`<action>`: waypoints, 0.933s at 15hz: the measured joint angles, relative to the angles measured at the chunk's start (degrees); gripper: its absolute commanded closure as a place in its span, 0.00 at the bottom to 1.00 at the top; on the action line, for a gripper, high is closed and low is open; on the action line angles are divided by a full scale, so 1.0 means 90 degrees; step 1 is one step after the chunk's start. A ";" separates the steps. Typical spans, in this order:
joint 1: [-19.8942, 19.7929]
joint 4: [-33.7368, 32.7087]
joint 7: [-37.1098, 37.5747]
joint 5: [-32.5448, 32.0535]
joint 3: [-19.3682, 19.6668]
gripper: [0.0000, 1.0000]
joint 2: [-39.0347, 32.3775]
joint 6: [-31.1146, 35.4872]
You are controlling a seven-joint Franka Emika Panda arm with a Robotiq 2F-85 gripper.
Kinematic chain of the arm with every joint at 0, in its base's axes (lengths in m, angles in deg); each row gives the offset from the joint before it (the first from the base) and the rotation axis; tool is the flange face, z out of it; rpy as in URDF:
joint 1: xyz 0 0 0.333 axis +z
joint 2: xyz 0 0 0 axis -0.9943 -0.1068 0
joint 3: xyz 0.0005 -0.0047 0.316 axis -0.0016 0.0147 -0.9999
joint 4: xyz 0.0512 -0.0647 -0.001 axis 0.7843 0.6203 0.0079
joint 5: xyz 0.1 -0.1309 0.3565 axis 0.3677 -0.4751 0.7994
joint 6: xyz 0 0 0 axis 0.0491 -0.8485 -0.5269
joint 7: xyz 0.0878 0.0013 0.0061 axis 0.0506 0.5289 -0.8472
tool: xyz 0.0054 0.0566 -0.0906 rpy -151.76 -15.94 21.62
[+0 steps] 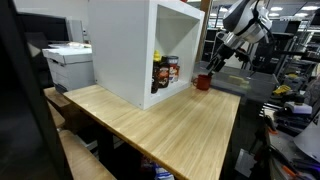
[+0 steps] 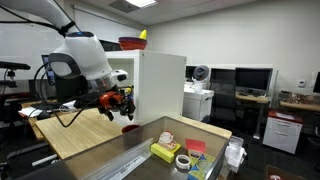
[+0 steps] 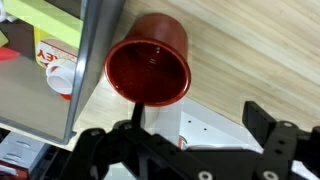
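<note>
Claw: your claw (image 3: 175, 122) hangs with its jaws wide apart and nothing between them. In the wrist view the two dark fingers frame the lower edge of the picture.
Nearest thing: the red cup (image 3: 150, 70) sits directly under the claw, and its open mouth faces up at the camera.
Cup's place: it stands on the bench (image 1: 170, 130), outside the white cabinet (image 1: 120, 50) and just beside the far corner of the cabinet's open front. I cannot tell whether it touches the cabinet wall.
Progress: I judge you are early. The claw is lined up over the cup and close to it in both exterior views, with no contact and no grip yet.
Left to do: the descent, the closing on the cup, and everything that follows a hold.
Cup's look: it is upright, round and glossy red inside and out. It has a thin even rim, smooth walls and no handle. Nothing shows inside it, though the shine makes the bottom hard to read.
Handling guess: it looks light and slick, so a squeeze on the rim could tip it toward the cabinet.
Inside the cabinet: packets and jars (image 1: 165, 72) stand on its floor, near the cup but behind the front edge.
Beyond the cabinet: a printer (image 1: 68, 62) sits on the side away from the cup.
</note>
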 measured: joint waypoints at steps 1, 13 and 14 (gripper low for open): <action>0.0000 -0.0059 0.0008 -0.0085 0.0000 0.00 0.0100 0.0000; -0.0073 -0.0122 0.0993 -0.0777 0.0014 0.00 0.0684 0.0000; -0.0096 -0.0122 0.1114 -0.0855 0.0019 0.00 0.0699 0.0000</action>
